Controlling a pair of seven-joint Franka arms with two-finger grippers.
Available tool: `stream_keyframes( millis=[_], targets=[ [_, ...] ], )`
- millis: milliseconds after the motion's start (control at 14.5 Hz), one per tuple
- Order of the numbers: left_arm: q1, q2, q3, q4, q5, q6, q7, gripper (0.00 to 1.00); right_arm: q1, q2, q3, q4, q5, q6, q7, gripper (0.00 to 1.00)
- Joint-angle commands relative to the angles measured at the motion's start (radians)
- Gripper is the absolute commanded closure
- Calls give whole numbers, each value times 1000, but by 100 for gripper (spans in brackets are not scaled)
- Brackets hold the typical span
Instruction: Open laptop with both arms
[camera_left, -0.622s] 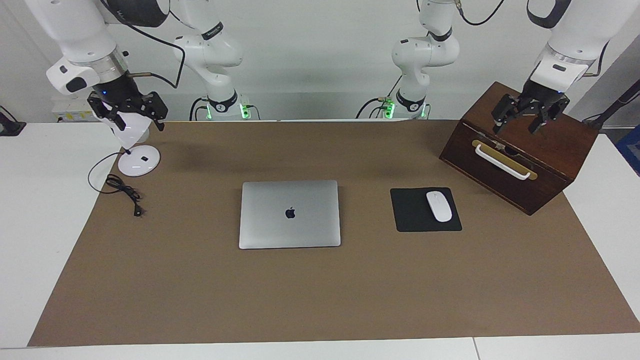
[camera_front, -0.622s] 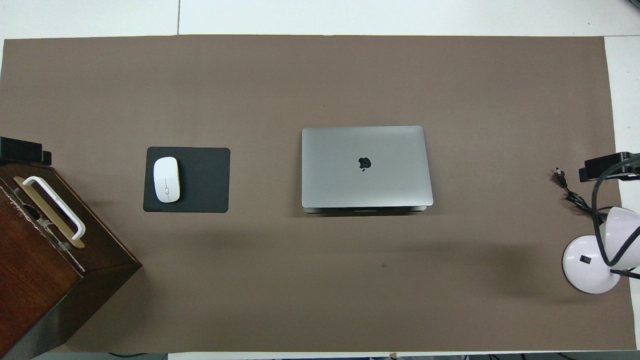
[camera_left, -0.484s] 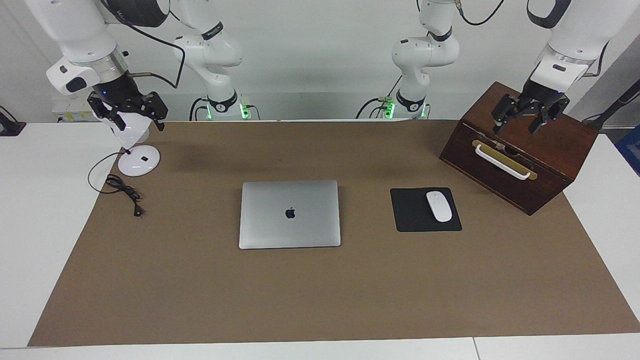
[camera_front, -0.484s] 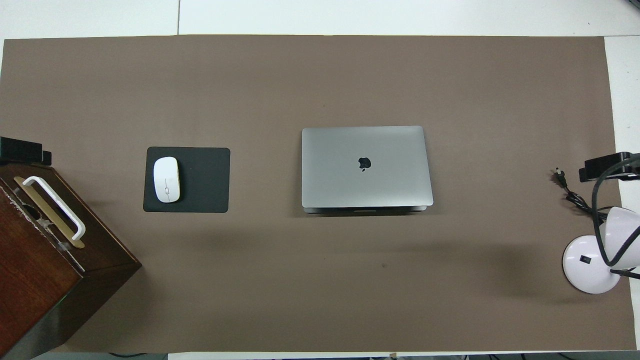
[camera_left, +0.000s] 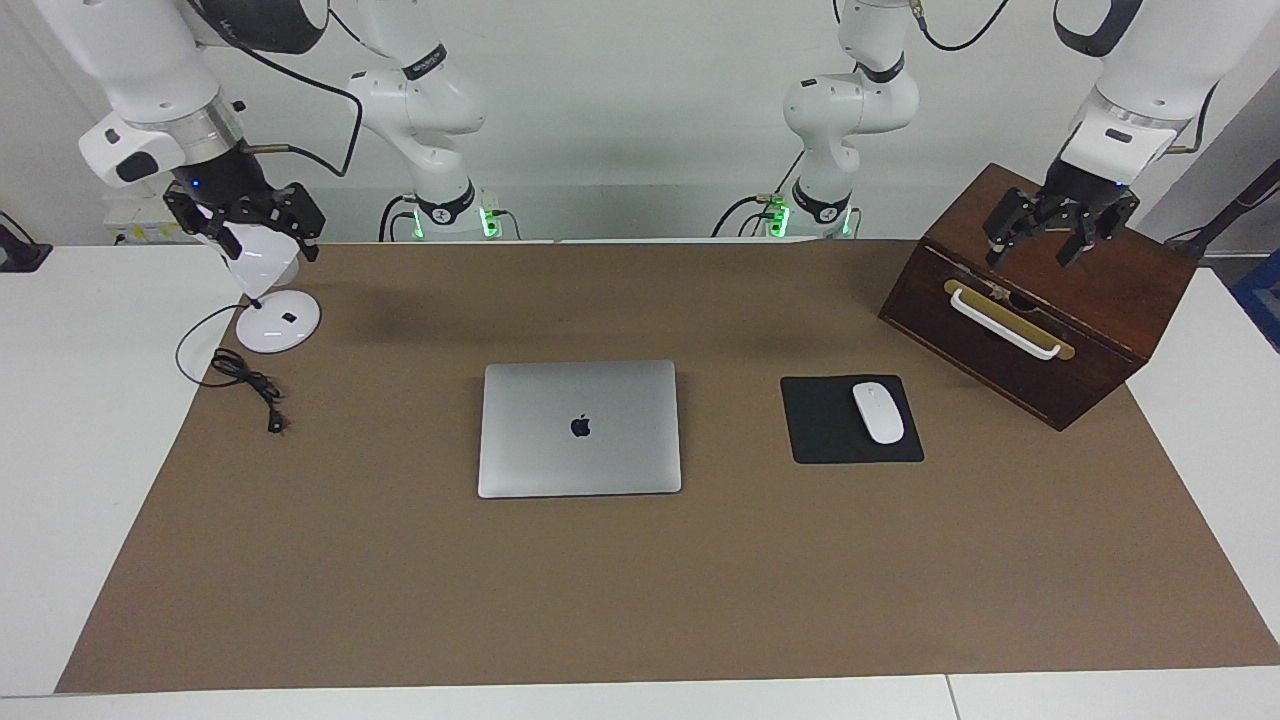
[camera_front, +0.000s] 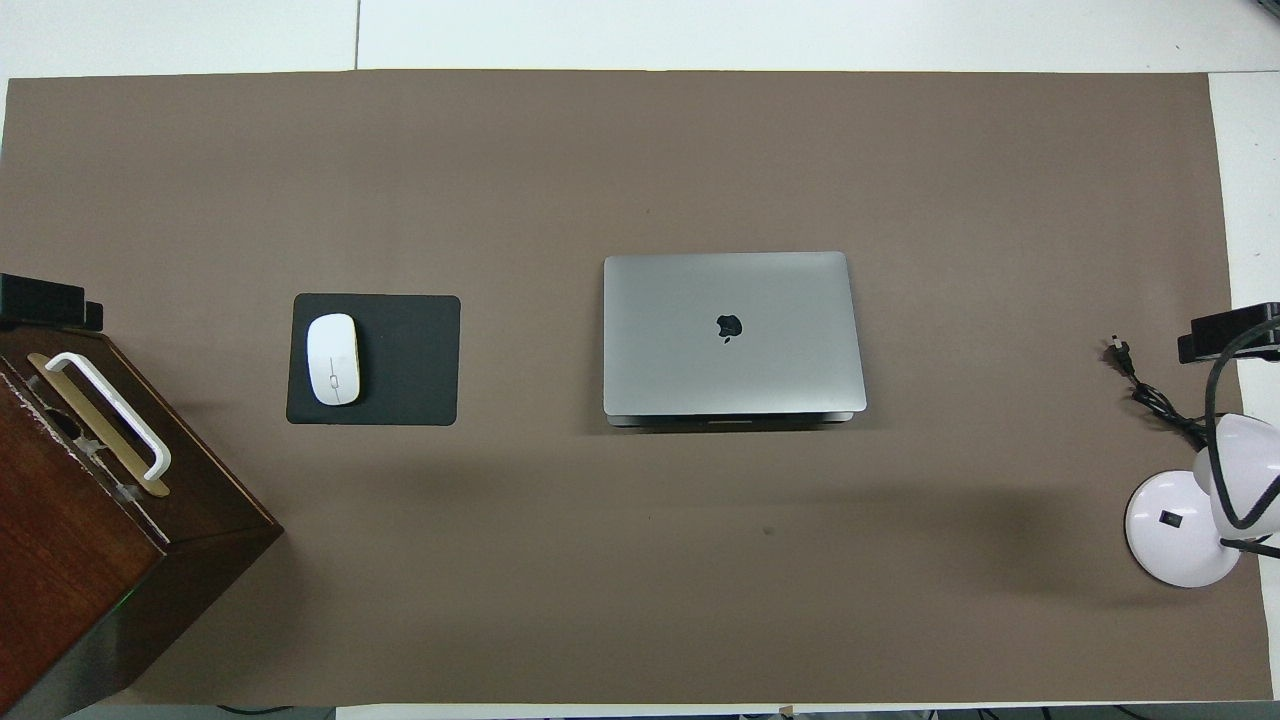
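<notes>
Since the earlier frames the right gripper (camera_left: 247, 226) has drifted slightly toward the upper left of the facing frame, over the white desk lamp (camera_left: 272, 310); its fingers are wide apart. Left gripper (camera_left: 1050, 236) hangs at upper right over the wooden box (camera_left: 1040, 310), fingers spread wide, holding nothing. Laptop (camera_left: 580, 428) lies closed at frame centre on the brown mat (camera_left: 640, 590), apple logo on its lid the only marking. White mouse (camera_left: 878, 412) sits on black mouse pad (camera_left: 825, 425) beside it.
</notes>
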Motion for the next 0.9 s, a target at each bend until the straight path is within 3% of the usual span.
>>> stream_keyframes(
  millis=[0,415,829],
  targets=[
    [9,-5,-7,8,12,-18,-11,0,-9,-15,12,-9,5,24,-24,0],
    [10,-8,-7,8,15,-15,-14,0,-16,2,14,-22,22,218,-19,0],
    [3,-8,-8,-1,15,-17,-9,0,-13,-3,14,-134,204,377,60,1]
  ],
)
